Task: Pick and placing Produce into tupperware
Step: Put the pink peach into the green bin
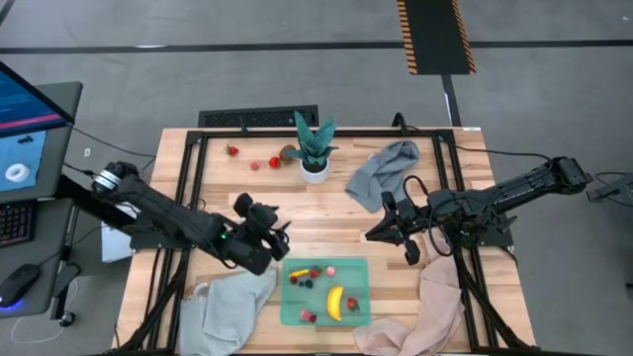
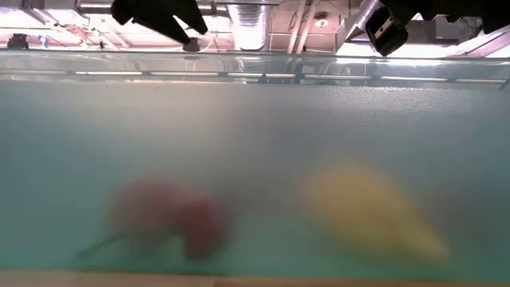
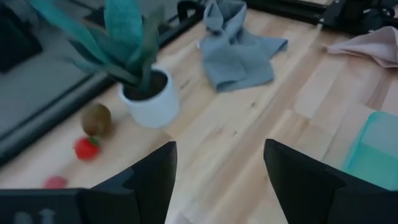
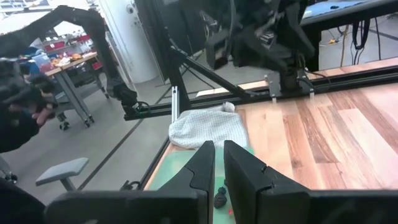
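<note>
The left pincer (image 1: 280,234), spread and empty, hovers beside the tupperware (image 1: 324,318) already holding a banana (image 1: 335,302) and berries, apparently bound for the strawberry (image 3: 86,148) near the plant (image 1: 315,148), the right pincer (image 1: 380,230) pressed together, waiting.

Overhead, tupperware-pressed (image 2: 255,159) low view, two wrist cameras.

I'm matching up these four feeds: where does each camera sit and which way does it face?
High: overhead, straight down on the table, both arms, tupperware.
Low: table height, pressed against the tupperware wall; arms' tips show at top.
Left wrist: over the open left gripper, facing potted plant and grey cloth.
Right wrist: past the shut right gripper, toward the room.
High and left wrist share plant and cloth.
</note>
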